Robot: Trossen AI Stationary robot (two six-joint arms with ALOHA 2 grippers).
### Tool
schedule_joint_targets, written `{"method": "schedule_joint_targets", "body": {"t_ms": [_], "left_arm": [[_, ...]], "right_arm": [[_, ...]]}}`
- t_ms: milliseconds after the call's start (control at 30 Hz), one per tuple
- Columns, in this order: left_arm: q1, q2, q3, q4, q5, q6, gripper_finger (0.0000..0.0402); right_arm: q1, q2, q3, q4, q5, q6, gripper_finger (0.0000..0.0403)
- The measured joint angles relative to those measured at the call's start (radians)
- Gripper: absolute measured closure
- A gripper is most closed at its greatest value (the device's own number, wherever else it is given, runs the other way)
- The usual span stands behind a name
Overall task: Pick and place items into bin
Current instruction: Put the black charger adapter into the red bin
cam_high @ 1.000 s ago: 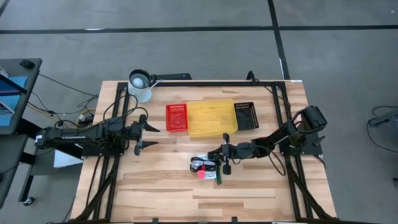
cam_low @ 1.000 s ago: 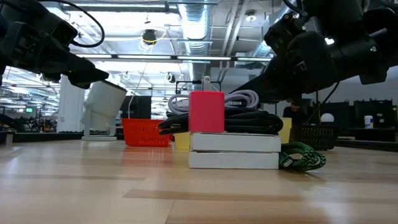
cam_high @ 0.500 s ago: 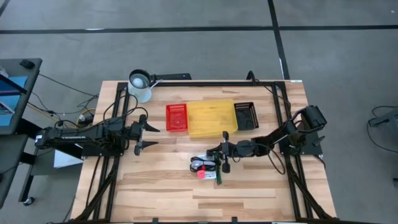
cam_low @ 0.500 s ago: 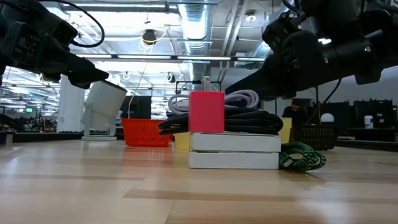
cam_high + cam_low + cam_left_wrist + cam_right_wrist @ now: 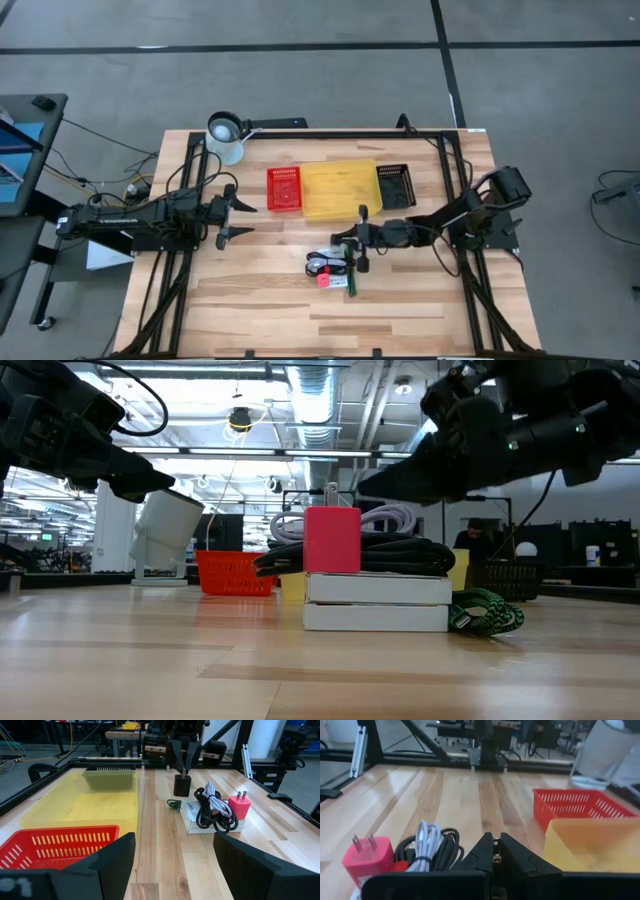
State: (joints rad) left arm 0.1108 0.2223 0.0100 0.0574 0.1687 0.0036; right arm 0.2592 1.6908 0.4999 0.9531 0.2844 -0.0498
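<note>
Two arms are in frame, and no brand, label or legible writing can be made out on any item or bin.

Right gripper (image 5: 360,239): positioned just above the table's centre, between the yellow bin (image 5: 341,190) and the pile of items. In the right wrist view its fingers (image 5: 493,851) are pressed together at the tips. In the left wrist view the small black block is that gripper's own closed fingertips seen end-on; no separate piece hangs there.

Left gripper (image 5: 226,216): held off to the left of the red basket (image 5: 283,189), well apart from the items. Its fingers (image 5: 112,861) are spread wide with nothing between them.

Items: a stack sits on the wooden table (image 5: 250,300) in front of the bins. A coiled black cable (image 5: 216,813) with a white cable bundled in it lies on flat white packets (image 5: 377,602). A pink plug block (image 5: 332,539) with two prongs stands on the same stack. A bundled green cord (image 5: 353,282) lies against the stack's side; in the low view it rests on the table.

Bins: red basket, yellow bin and black basket (image 5: 396,186) stand touching in a row. A white mug (image 5: 226,138) sits at the far left corner.
</note>
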Motion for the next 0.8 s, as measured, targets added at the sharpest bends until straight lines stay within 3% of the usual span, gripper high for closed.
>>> {"method": "schedule_joint_targets", "body": {"t_ms": [267,800], "left_arm": [[0.000,0.000,0.000,0.000,0.000,0.000,0.0140],[0.000,0.000,0.000,0.000,0.000,0.000,0.0140]], "right_arm": [[-0.013,-0.073,0.000,-0.041,-0.002,-0.046,0.0388],[-0.070,-0.142,0.000,-0.109,-0.156,-0.116,0.0392]]}}
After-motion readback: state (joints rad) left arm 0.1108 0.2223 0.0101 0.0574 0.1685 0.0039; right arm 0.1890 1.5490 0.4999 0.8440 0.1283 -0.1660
